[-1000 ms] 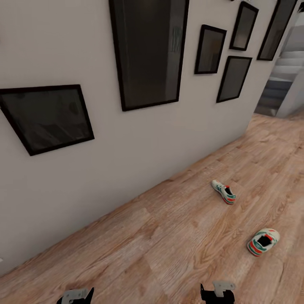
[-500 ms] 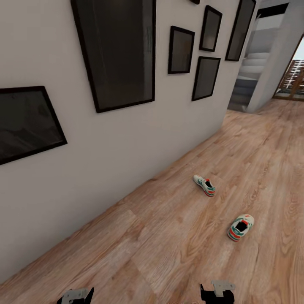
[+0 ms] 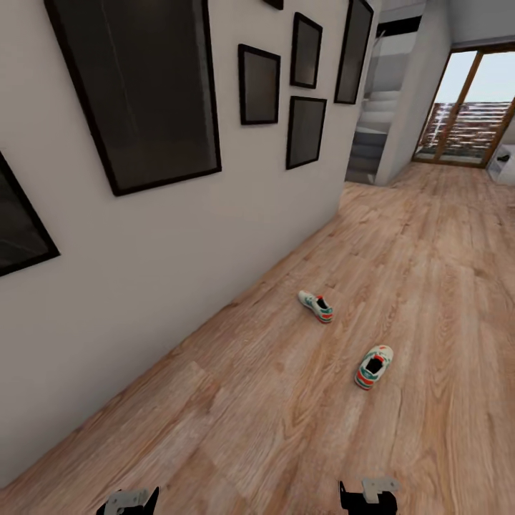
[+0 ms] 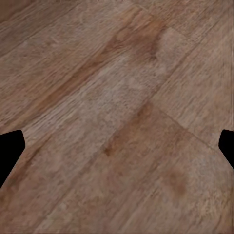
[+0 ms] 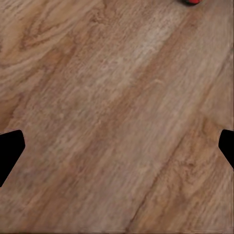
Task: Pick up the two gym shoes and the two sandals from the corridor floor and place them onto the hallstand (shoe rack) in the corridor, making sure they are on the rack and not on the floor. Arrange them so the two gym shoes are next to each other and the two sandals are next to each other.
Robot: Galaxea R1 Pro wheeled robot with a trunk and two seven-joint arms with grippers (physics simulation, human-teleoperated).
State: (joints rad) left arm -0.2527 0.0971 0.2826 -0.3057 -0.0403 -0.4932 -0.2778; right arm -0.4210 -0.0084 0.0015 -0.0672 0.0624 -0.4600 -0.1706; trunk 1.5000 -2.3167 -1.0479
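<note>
Two cream-white gym shoes with green stripes lie apart on the corridor floor (image 3: 236, 400). The farther gym shoe (image 3: 315, 306) is near the wall. The nearer gym shoe (image 3: 374, 366) lies to its right, opening up. My left gripper (image 3: 129, 501) and right gripper (image 3: 368, 496) hang low at the head view's bottom edge, well short of both shoes. In the wrist views the left gripper (image 4: 117, 151) and right gripper (image 5: 117, 151) are open over bare planks, holding nothing. A red scrap of a shoe (image 5: 191, 1) touches the right wrist view's edge. The sandals and the hallstand are out of view.
A pale wall (image 3: 164, 243) with several black-framed pictures (image 3: 143, 93) runs along the left. Far down the corridor are grey stairs (image 3: 372, 136) and a wood-framed glass door (image 3: 468, 121). Open plank floor stretches to the right of the shoes.
The whole head view has swung to the right, so the wall, pictures and shoes slid left in the picture and the glass door came into sight. The shoes themselves have not moved.
</note>
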